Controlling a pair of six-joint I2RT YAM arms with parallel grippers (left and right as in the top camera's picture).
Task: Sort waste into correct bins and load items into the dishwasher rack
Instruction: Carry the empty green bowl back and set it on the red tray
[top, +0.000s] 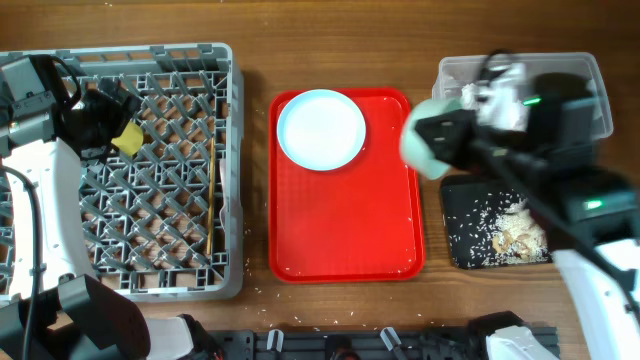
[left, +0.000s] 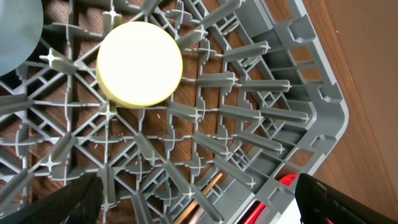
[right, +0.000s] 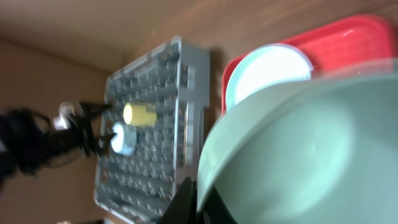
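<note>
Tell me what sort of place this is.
Probably a dish-clearing station set up on a wooden table: a grey dishwasher rack, a red serving tray, and a black tray holding food scraps.

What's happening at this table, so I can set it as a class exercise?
Two robot arms are clearing a table. The right gripper holds the pale green bowl above the gap between the red tray and the clear tub. The left gripper, open, hovers over the dishwasher rack, where the yellow cup already sits. The pale blue plate waits on the red tray.
</note>
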